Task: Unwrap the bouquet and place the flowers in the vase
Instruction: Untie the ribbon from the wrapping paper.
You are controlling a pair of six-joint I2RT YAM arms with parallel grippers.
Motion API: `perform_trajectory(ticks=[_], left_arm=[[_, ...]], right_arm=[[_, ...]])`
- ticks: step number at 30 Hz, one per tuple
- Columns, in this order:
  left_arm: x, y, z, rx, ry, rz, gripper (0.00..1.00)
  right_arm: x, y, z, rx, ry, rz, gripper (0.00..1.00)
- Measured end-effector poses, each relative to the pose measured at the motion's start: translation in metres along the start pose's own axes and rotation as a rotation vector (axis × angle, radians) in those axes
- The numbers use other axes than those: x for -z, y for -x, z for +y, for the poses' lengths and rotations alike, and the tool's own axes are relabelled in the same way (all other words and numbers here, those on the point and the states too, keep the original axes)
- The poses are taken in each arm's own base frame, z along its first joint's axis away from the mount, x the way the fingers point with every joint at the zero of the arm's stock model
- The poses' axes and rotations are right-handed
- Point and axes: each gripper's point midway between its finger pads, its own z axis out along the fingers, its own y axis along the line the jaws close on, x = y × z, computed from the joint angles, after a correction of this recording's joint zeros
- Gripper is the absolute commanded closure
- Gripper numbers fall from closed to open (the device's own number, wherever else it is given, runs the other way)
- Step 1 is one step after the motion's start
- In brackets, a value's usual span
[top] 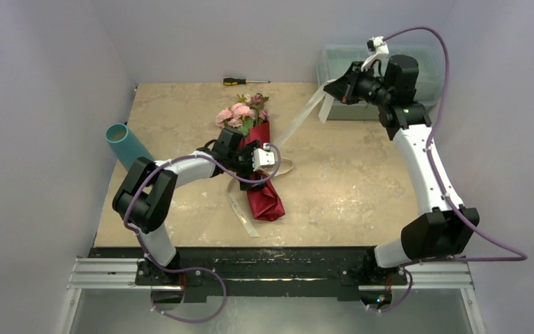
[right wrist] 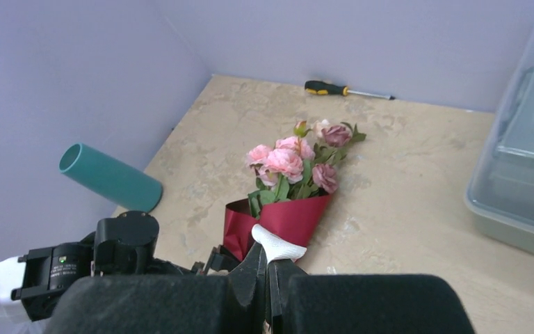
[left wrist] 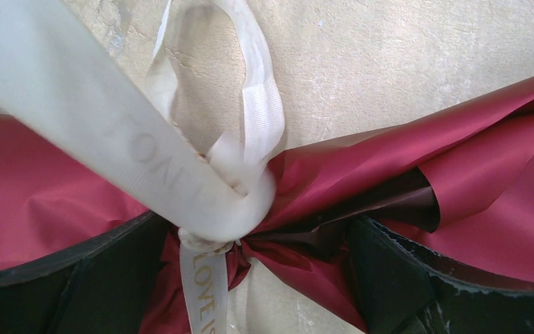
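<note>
The bouquet [top: 254, 167] lay on its side near the middle of the worktop [top: 361, 181], flowers [top: 240, 115] pointing toward the far wall and the pinched tail of the cone toward me. My left claw [left wrist: 257, 236] stood wide apart, straddling the tied waist, a pad on either side of the maroon paper [left wrist: 480, 181] and gripping nothing. My right claw [top: 335, 90] was clamped together on the free end of the cream ribbon [top: 299, 122], held high out by the pale toolbox [right wrist: 521, 160], so the band ran taut down to the knot [left wrist: 229, 202]. I judged the whole bundle light enough to slide or lift under that pull unless the left claw pinned it. The ribbon looked thin, soft and smooth, likely to slip through a loose pinch, so a hold close to its end, flat across the width, seemed right. The paper looked crisp and glossy, apt to crease and skate on the worktop. It was best taken by a free edge near the open mouth, not at the bunched waist. The roses seemed soft-headed and easily crushed, so I reckoned the leafy stems below the heads were the place to grasp. The teal vase [top: 126, 144] was at the left edge, upright, not tipped over, well apart from the bouquet, and looked light enough to topple if nudged
</note>
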Motion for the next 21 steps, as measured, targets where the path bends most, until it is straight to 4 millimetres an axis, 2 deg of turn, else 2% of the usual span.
perform_trajectory(ticks=[6,12,17,21], left_arm=[[0.002,-0.003,0.001,-0.013,-0.007,0.0,0.0],[0.004,-0.005,0.002,-0.026,-0.015,-0.004,0.0],[0.006,-0.006,0.002,-0.025,-0.021,-0.007,0.0],[0.009,-0.005,0.002,-0.02,-0.03,0.0,0.0]], right_arm=[[0.021,0.025,-0.006,0.016,-0.05,-0.069,1.0],[0.035,0.037,-0.01,0.025,-0.093,-0.1,1.0],[0.043,0.03,-0.015,0.058,-0.138,-0.073,1.0],[0.051,0.002,-0.027,0.101,-0.185,0.001,1.0]])
